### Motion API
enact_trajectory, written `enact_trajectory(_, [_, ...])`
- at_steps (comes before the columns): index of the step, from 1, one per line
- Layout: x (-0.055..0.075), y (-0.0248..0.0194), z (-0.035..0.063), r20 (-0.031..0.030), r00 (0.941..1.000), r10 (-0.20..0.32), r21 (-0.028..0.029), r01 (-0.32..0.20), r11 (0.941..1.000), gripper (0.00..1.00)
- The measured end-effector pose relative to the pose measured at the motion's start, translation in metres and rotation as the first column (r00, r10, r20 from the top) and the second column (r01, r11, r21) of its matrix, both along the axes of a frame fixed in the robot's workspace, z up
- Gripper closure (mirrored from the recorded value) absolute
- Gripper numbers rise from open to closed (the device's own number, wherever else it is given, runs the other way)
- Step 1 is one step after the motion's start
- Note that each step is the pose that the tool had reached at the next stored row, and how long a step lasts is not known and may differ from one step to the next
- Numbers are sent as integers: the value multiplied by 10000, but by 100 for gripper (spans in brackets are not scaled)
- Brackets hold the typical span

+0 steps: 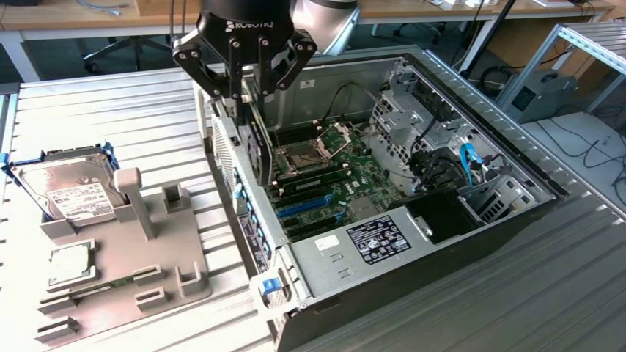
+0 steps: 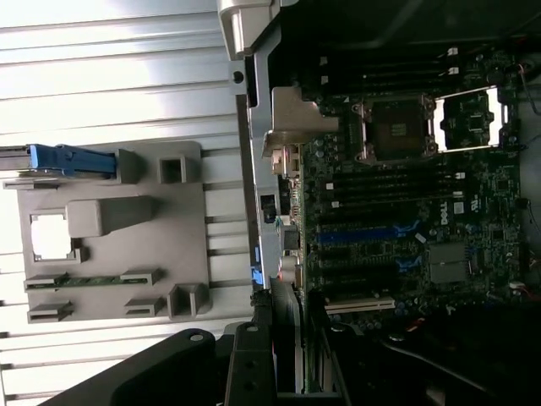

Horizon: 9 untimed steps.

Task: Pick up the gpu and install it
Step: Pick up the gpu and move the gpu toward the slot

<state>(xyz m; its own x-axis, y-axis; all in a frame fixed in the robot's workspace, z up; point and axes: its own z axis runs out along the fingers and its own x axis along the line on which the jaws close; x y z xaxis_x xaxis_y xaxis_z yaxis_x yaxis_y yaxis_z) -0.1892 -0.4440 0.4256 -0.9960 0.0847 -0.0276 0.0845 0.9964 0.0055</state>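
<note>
My gripper (image 1: 240, 103) hangs over the rear edge of the open computer case (image 1: 224, 147), shut on the gpu (image 1: 260, 150). The gpu is a thin black card that hangs edge-on below the fingers, its lower end well above the motherboard (image 1: 338, 183). It is close to the rear panel and on the same side of the board as the blue expansion slots (image 1: 308, 207). In the wrist view the card (image 2: 286, 330) runs between my two dark fingers (image 2: 247, 368), with the motherboard (image 2: 397, 211) and its blue slots (image 2: 363, 233) beyond it.
A grey fixture tray (image 1: 146, 253) lies on the slatted table at the exterior view's left, with a silver hard drive (image 1: 73, 194) and a memory stick (image 2: 93, 281) on it. Inside the case are the open CPU socket (image 1: 338, 139), power supply (image 1: 377, 242) and cables (image 1: 470, 165).
</note>
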Motion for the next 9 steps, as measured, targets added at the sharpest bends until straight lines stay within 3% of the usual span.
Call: enact_trajectory(9, [48,0,-1,0,10000,0,0,0,10000,73])
